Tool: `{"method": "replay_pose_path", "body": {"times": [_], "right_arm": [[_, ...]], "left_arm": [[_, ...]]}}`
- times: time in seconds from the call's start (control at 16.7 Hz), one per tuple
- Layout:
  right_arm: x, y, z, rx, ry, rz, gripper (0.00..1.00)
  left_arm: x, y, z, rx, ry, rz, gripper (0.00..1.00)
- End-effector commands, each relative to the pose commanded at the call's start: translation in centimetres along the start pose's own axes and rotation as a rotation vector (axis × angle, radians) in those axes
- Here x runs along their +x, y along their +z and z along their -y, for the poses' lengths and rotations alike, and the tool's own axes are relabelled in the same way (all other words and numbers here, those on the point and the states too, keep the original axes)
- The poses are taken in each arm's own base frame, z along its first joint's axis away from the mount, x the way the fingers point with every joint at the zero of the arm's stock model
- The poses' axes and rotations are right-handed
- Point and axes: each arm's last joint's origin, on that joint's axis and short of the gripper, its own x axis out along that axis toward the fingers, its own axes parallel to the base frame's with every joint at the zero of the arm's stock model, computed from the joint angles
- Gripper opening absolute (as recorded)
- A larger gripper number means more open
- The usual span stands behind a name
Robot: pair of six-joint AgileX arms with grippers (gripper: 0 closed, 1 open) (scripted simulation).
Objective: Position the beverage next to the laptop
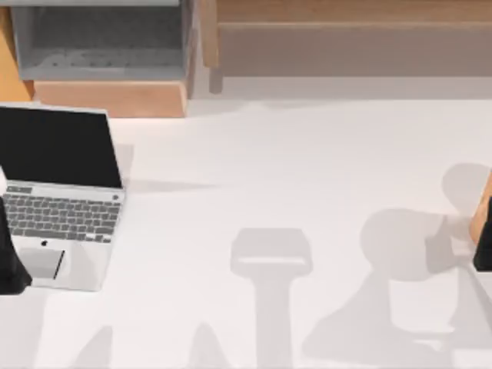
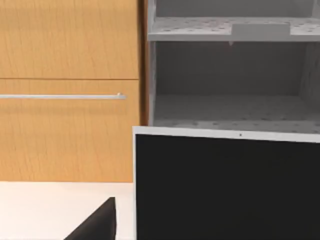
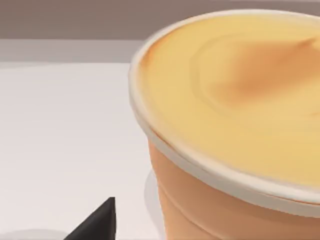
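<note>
The laptop (image 1: 65, 204) stands open at the table's left, with a black screen, grey keys and a pale trackpad. Its screen (image 2: 227, 190) also faces me in the left wrist view. My left gripper (image 1: 11, 261) is a black shape at the left edge, touching the laptop's near left corner in the picture. At the far right edge a sliver of the orange-tan beverage (image 1: 482, 209) shows, with my right gripper (image 1: 484, 247) just below it. The right wrist view has the beverage (image 3: 235, 125) very close, upright on the table, its pale orange-yellow top uppermost.
Behind the laptop stands a grey-lined wooden box (image 1: 100, 46), and its shelves (image 2: 230, 75) rise beside a wooden drawer front (image 2: 65, 90). A wooden ledge (image 1: 346, 23) runs along the back right. The white table (image 1: 292, 177) stretches between the laptop and the beverage.
</note>
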Motion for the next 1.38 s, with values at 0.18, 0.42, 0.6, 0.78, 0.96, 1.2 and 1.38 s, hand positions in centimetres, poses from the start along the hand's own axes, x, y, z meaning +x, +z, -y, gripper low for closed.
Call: {"method": "replay_pose_path", "body": {"times": [0.18, 0.42, 0.6, 0.78, 0.96, 1.2, 1.38], "right_arm": [[1.8, 0.0, 0.0, 0.001, 0.000, 0.004, 1.00], [3.8, -0.7, 0.3, -0.001, 0.000, -0.004, 1.00], [4.5, -1.1, 0.4, 0.000, 0.000, 0.000, 1.00], [4.6, -1.1, 0.4, 0.000, 0.000, 0.002, 1.00], [4.6, -1.1, 0.4, 0.000, 0.000, 0.002, 0.92], [4.6, -1.1, 0.4, 0.000, 0.000, 0.002, 0.62], [4.6, -1.1, 0.4, 0.000, 0.000, 0.002, 0.40]], "left_arm": [[0.0, 0.0, 0.0, 0.000, 0.000, 0.000, 1.00], [0.0, 0.0, 0.0, 0.000, 0.000, 0.000, 1.00], [0.0, 0.0, 0.0, 0.000, 0.000, 0.000, 1.00], [0.0, 0.0, 0.0, 0.000, 0.000, 0.000, 1.00], [0.0, 0.0, 0.0, 0.000, 0.000, 0.000, 1.00], [0.0, 0.0, 0.0, 0.000, 0.000, 0.000, 1.00], [0.0, 0.0, 0.0, 0.000, 0.000, 0.000, 1.00]]}}
